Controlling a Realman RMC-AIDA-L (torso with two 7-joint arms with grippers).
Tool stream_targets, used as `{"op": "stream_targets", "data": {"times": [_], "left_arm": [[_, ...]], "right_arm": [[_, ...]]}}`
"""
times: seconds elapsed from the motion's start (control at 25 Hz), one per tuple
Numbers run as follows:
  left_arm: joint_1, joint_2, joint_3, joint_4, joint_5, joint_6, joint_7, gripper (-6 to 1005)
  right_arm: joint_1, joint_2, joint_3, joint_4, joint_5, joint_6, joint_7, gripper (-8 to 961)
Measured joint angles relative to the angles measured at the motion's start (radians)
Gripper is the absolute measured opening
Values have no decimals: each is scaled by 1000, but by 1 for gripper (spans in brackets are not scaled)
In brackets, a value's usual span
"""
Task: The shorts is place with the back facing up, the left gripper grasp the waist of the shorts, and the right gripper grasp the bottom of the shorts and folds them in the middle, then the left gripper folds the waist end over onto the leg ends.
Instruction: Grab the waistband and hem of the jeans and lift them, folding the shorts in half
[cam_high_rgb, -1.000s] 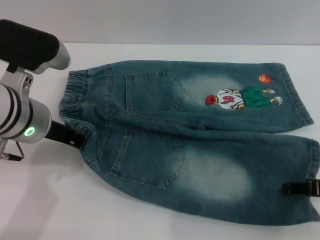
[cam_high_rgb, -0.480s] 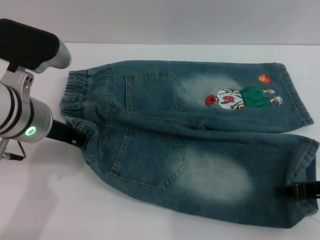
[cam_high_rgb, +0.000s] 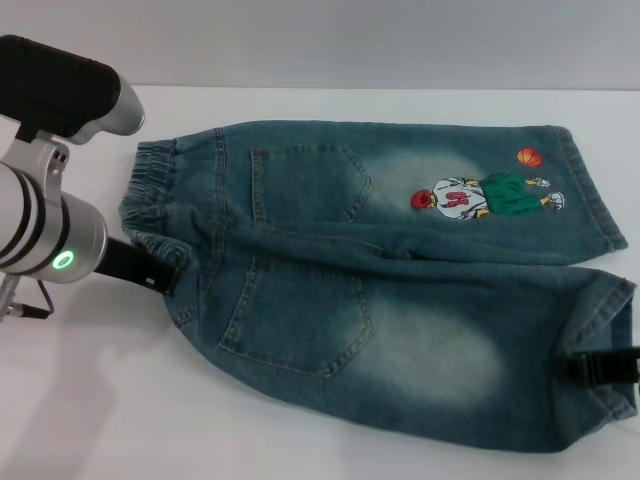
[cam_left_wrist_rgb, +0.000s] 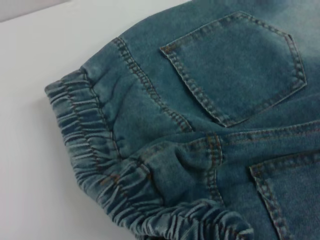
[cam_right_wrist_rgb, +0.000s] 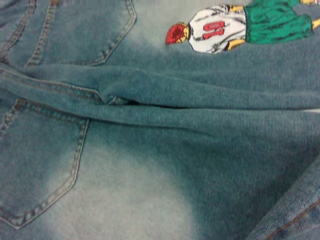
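The shorts (cam_high_rgb: 380, 290) lie back-up on the white tabletop (cam_high_rgb: 90, 400). The left gripper (cam_high_rgb: 150, 268) pinches the waist (cam_high_rgb: 150, 195); the right gripper (cam_high_rgb: 600, 368) clamps the near leg hem (cam_high_rgb: 622, 350) at the tabletop's right edge.

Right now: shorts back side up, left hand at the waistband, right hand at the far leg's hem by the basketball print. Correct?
Not quite. The head view shows the right hand at the near leg's hem, not by the basketball print. The shorts lie back up, left hand at the waistband.

Shorts (cam_left_wrist_rgb: 210, 135) seen back-up on a white table (cam_left_wrist_rgb: 30, 125). Gathered elastic waist (cam_left_wrist_rgb: 95, 150) is bunched and puckered at the near end. One back patch pocket (cam_left_wrist_rgb: 240, 65) fully shown, a second pocket (cam_left_wrist_rgb: 295, 195) partly cut off.
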Motion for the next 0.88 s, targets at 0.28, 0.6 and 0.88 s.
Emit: {"op": "stream_targets", "data": {"times": [0.28,0.6,0.88], "left_arm": [[4,0,0,-1,-7,23,-4,56],[10,0,-11,-2,-10,61,-8,57],[21,0,-48,0,-20,122,-9,57]], "right_arm": [[-2,-1,11,1,74,-45,-38,2],[-15,0,69,25,123,-116,-96,9],[-47,1,187,52,176,-194,-163,15]]}}
